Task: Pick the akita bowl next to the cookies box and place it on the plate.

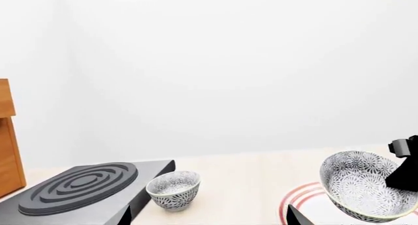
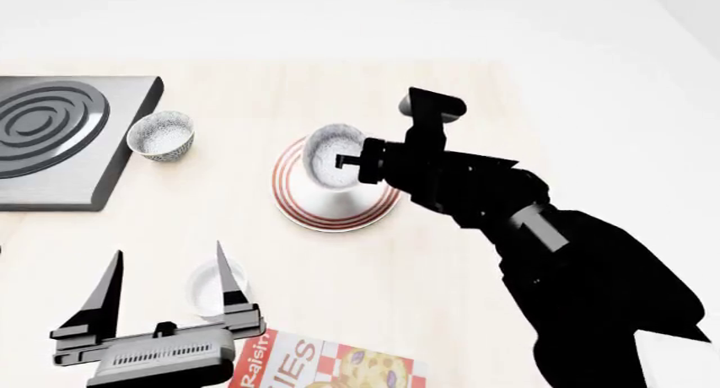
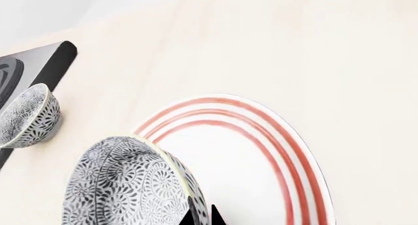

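head view: right claw (image 2: 357, 162) pinches round speckled akita bowl (image 2: 330, 156) over ringed plate (image 2: 333, 212).

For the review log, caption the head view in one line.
Right gripper holds the akita bowl tilted over the plate; left gripper open near the white cup.

The right arm (image 2: 562, 261) is matte black throughout, built of chunky faceted segments that widen from the wrist toward the shoulder. One grey band breaks the black at a joint behind the wrist. A short cylindrical black stub stands off the wrist housing behind the right gripper (image 2: 357, 162), whose fingers are black too.

The left gripper (image 2: 169, 278) has two long, flat, blade-like fingers (image 2: 104, 295), dark grey to black, tapering to narrow points. They rise from a grey rectangular base block with a ribbed, vent-like slot across its face, just behind the fingers. No cables, screws or printed markings can be made out.
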### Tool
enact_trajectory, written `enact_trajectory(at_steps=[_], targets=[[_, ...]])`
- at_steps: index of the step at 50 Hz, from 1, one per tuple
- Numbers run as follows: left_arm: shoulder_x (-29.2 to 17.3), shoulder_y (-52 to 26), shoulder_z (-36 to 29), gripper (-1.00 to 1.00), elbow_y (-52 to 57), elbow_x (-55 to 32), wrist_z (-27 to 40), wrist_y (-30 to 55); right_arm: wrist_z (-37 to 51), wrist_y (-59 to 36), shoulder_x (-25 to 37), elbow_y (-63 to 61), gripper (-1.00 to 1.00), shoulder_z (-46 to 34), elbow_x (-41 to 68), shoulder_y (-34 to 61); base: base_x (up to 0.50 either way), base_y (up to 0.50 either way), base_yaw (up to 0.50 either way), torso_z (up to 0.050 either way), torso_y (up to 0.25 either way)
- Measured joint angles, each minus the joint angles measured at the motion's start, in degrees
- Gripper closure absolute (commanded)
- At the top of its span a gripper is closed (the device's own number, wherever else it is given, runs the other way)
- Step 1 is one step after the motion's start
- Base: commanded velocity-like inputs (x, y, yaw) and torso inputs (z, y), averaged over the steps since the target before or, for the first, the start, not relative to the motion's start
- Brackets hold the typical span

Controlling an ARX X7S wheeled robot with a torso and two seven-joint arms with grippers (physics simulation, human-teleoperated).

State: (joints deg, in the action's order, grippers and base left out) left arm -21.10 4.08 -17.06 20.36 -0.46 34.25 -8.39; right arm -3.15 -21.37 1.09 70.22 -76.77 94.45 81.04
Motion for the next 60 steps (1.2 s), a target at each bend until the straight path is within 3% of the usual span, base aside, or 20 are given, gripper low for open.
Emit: enact_trajectory(at_steps=[20,21,34,40,48,60], targets=[[-0.1,-0.1,-0.53,-1.0,-0.56,-0.14,0.12,-0.41,-1.36,2.48,-0.05,0.34,1.0,-11.18,9.15,0.49,0.0,0.0,0.0,0.0,0.0],[-0.11,-0.09,-0.56,-1.0,-0.58,-0.16,0.13,-0.43,-1.41,2.59,-0.05,0.34,-1.0,-11.54,9.47,0.53,0.0,0.0,0.0,0.0,0.0],[-0.28,-0.06,-0.77,-1.0,-0.85,-0.37,0.19,-0.75,-2.1,5.17,0.22,-1.01,-1.0,-13.56,11.57,1.7,0.0,0.0,0.0,0.0,0.0],[-0.34,-0.03,-0.89,-1.0,-0.84,-0.36,0.26,-0.78,1.11,7.69,3.66,-8.67,-1.0,-13.47,11.49,2.46,0.0,0.0,0.0,0.0,0.0],[-0.47,0.08,-0.95,-1.0,-0.39,-0.31,0.43,-0.54,11.0,12.33,14.09,-29.57,-1.0,-11.64,10.27,5.01,0.0,0.0,0.0,0.0,0.0],[-0.66,0.27,-1.02,-1.0,0.44,-0.08,0.75,-0.07,31.05,19.31,35.66,-66.01,-1.0,-8.33,3.34,8.26,0.0,0.0,0.0,0.0,0.0]])
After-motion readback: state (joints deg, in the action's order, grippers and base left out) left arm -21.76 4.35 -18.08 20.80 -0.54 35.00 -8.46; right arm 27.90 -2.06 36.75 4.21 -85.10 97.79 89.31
